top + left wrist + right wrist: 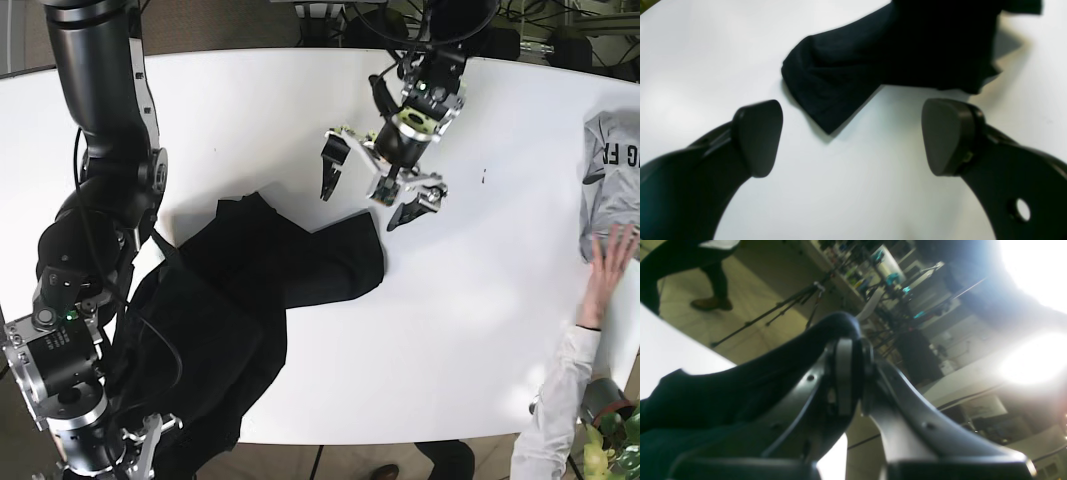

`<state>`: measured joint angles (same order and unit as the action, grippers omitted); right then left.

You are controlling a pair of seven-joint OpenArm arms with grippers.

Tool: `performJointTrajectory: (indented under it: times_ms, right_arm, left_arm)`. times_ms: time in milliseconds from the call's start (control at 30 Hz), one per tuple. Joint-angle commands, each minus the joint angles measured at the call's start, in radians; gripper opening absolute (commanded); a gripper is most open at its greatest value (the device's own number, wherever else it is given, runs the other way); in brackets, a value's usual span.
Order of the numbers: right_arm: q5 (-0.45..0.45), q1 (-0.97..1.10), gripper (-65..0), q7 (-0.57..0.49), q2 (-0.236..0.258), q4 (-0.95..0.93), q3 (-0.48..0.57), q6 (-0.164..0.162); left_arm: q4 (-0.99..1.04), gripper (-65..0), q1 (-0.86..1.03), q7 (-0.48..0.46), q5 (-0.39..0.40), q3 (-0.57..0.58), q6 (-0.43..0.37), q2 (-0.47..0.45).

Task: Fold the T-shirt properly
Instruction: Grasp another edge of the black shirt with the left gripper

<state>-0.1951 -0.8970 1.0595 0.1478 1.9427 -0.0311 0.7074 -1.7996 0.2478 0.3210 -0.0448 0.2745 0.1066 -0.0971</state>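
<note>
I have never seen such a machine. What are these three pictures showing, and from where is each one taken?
A two-armed robot is working at a white table to fold a black T-shirt. The base view looks down from above. The other two come from cameras on the wrists. The left end effector is open, empty, hovering beside a sleeve. The right end effector is shut on the T-shirt's cloth. At the table's edge, a person's hand rests by a grey shirt.
</note>
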Motion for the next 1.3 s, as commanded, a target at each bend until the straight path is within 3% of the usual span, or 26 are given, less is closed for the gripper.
performJointTrajectory:
  times_ms: [0, 533, 967, 1033, 1133, 1200, 1267]
  right_arm:
    - [-0.001, -0.027, -62.9, -0.02, 0.003, 0.01, -0.002, -0.009]
    - [-0.005, 0.019, -62.9, -0.02, 0.002, 0.01, -0.008, -0.009]
    - [-0.01, 0.019, -62.9, -0.02, 0.005, -0.021, -0.059, -0.009]
    - [-0.01, 0.019, -62.9, -0.02, 0.008, -0.038, -0.068, -0.009]
    - [-0.005, 0.017, -62.9, -0.02, 0.003, -0.076, -0.115, -0.009]
    - [-0.004, 0.012, -62.9, -0.02, 0.003, -0.111, -0.148, -0.009]
    - [-0.004, 0.012, -62.9, -0.023, 0.003, -0.134, -0.165, -0.009]
  left_arm:
    - [0.063, -1.1, -0.074, -0.02, 0.0, -0.001, -0.005, 0.003]
    - [0.383, -1.2, -0.322, -0.02, 0.004, 0.073, 0.002, 0.018]
    - [0.559, -2.4, -0.353, -0.021, 0.004, 0.085, 0.003, 0.013]
    - [0.579, -7.8, -0.353, -0.021, 0.006, 0.084, 0.003, 0.012]
    - [0.617, -26.7, -0.364, -0.024, 0.006, 0.079, 0.003, 0.012]
    - [0.642, -46.5, -0.384, -0.024, 0.006, 0.044, 0.003, 0.013]
    - [0.657, -56.7, -0.394, -0.023, 0.006, 0.016, 0.003, 0.015]
